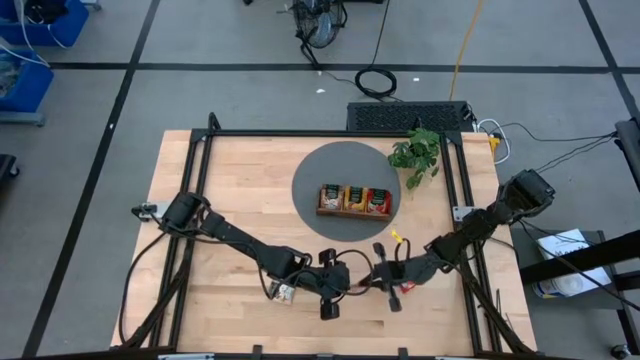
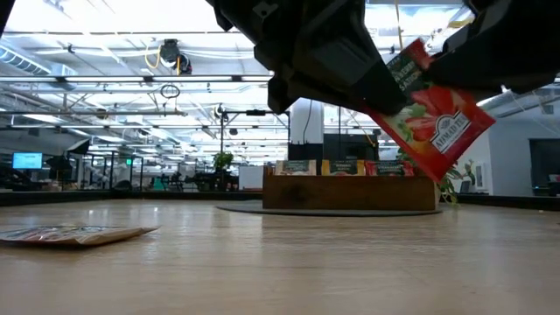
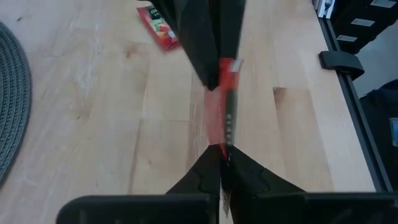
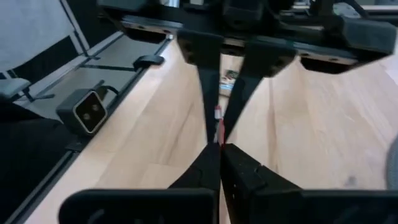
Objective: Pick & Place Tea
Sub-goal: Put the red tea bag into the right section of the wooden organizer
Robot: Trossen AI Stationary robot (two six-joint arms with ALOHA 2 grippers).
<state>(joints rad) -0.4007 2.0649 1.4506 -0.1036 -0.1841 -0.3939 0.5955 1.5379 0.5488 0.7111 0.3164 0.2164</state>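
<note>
A red tea packet (image 2: 433, 118) hangs in the air above the table's near middle, tilted, with a gripper at each end. My left gripper (image 3: 221, 154) comes from the table's left and is shut on one end. My right gripper (image 4: 219, 146) comes from the right and is shut on the other end. A second red packet (image 3: 158, 28) lies flat on the wood by the right gripper. A beige packet (image 2: 79, 234) lies flat near the left arm. The wooden tray (image 1: 355, 211) with packets in its three compartments stands on a grey round mat (image 1: 320, 165). My left gripper pinches one end of the red packet (image 3: 222, 142) between its two fingers, which slant down from the table's left. The packet stands on edge, clear of the table. My right gripper pinches the opposite end (image 4: 217, 134) between its two fingers, coming nearly level from the table's right. The packet spans the gap between the two grippers, lifted clear.
A green leafy plant (image 1: 418, 152) stands at the mat's far right. A small yellow thing (image 1: 397, 237) hangs on the right arm's cable. Black frame rails (image 1: 200, 200) run along the table's edges.
</note>
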